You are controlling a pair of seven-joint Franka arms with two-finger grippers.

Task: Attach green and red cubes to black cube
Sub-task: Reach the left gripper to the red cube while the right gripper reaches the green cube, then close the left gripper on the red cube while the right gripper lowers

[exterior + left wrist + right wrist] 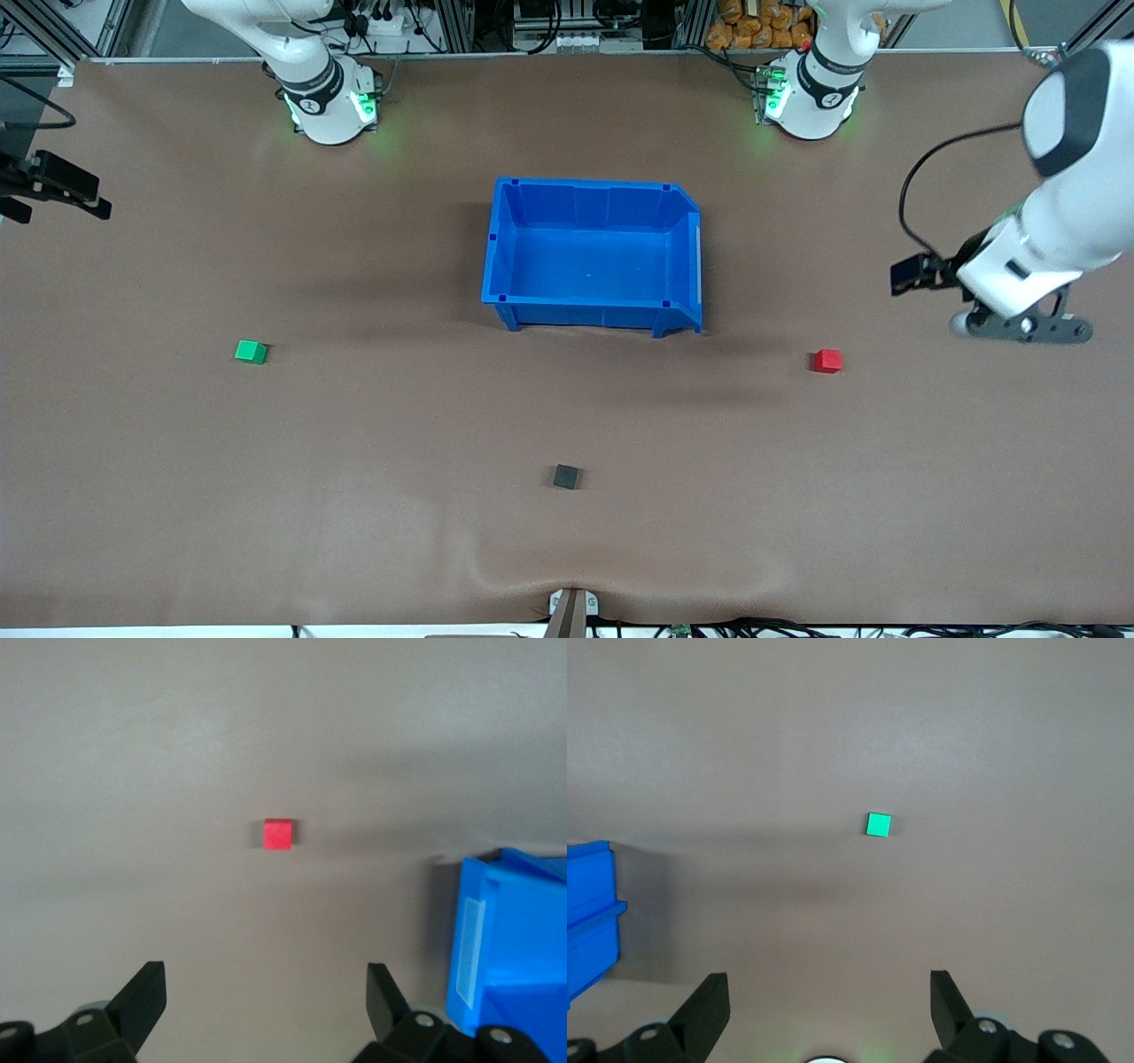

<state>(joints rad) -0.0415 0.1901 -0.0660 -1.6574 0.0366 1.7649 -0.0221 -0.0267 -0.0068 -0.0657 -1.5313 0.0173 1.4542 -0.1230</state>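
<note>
— Two grippers, both empty and spread wide. The left gripper (266,1005) hangs above the desk (354,496) at the left arm's end, with the red cube (278,834) lying flat ahead of its fingers. The right gripper (828,1010) is likewise up in the air, with the green cube (878,825) in its wrist view.

— Where do the cubes sit?

— All three lie well apart on the bare desk. The red cube (827,361) is toward the left arm's end, the green cube (251,352) toward the right arm's end, and the black cube (566,477) lies between them, nearer the front camera. The blue bin (592,257) stands farther from that camera than the black one.

— So the step is the reach?

— I'd judge so; nothing is grasped yet. Each gripper should centre its cube between the fingers, square them to two flat faces, come straight down and close low on the sides. The green cube looks slightly turned in the wrist view, so a small wrist twist may help. The faces meant to meet the black cube should stay uncovered.
</note>
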